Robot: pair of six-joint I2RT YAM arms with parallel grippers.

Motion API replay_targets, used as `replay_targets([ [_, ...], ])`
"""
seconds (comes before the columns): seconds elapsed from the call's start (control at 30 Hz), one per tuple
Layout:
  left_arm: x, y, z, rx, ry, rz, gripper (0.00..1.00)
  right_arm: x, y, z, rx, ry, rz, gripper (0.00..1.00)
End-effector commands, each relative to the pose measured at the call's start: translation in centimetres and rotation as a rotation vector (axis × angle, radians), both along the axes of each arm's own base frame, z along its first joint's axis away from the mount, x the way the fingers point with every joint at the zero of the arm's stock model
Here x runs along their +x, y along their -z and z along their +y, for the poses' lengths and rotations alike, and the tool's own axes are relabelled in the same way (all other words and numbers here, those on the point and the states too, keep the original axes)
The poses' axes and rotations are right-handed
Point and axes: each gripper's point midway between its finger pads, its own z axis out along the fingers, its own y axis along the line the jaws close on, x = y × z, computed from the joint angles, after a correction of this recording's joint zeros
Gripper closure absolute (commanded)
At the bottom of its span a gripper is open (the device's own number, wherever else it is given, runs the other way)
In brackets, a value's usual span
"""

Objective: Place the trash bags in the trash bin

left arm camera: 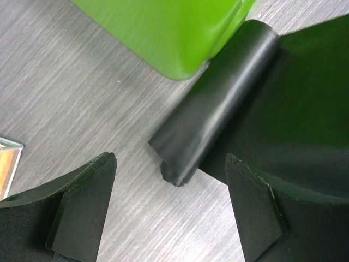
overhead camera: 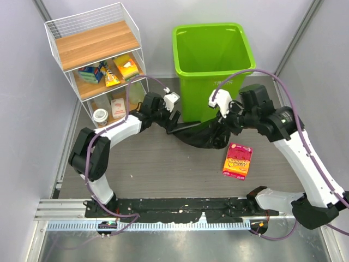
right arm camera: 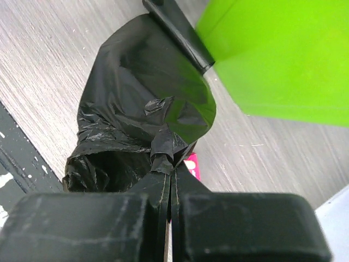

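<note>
The lime-green trash bin stands upright at the back middle of the table. In front of its base lies the crinkled black trash bag. My right gripper is shut on a pinched fold of the bag, the fingertips pressed together with plastic between them. The bin wall rises just behind the bag. A slim rolled black cylinder lies against the bin corner. My left gripper is open, its fingers either side of the roll's near end without touching it.
A white wire shelf with wooden boards and small packets stands at the back left. A pink sponge packet lies on the table to the right of the bag. Grey walls close in on both sides.
</note>
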Motion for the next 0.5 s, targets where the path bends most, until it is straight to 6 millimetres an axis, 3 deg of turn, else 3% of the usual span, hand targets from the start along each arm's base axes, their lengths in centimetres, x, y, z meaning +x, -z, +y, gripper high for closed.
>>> replay_targets([
  [0.0,2.4,-3.2,-1.4,-0.036,0.031,-0.119,0.15,-0.8,-4.5,-1.2,0.049,0.031,-0.101,0.99],
  [0.2,1.6,-3.3,-2.7,-0.053,0.076,-0.068,0.12,-1.5,-8.8,-1.9,0.124,0.05,-0.217,0.99],
  [0.33,1.4,-3.5,-3.2,-0.038,0.093,-0.081,0.11,-1.3,-13.2,-2.2,0.195,0.082,-0.313,0.99],
  [0.47,1.7,-3.9,-3.4,-0.035,0.096,-0.092,0.1,-1.3,-18.8,-2.3,0.293,0.106,-0.444,0.99],
])
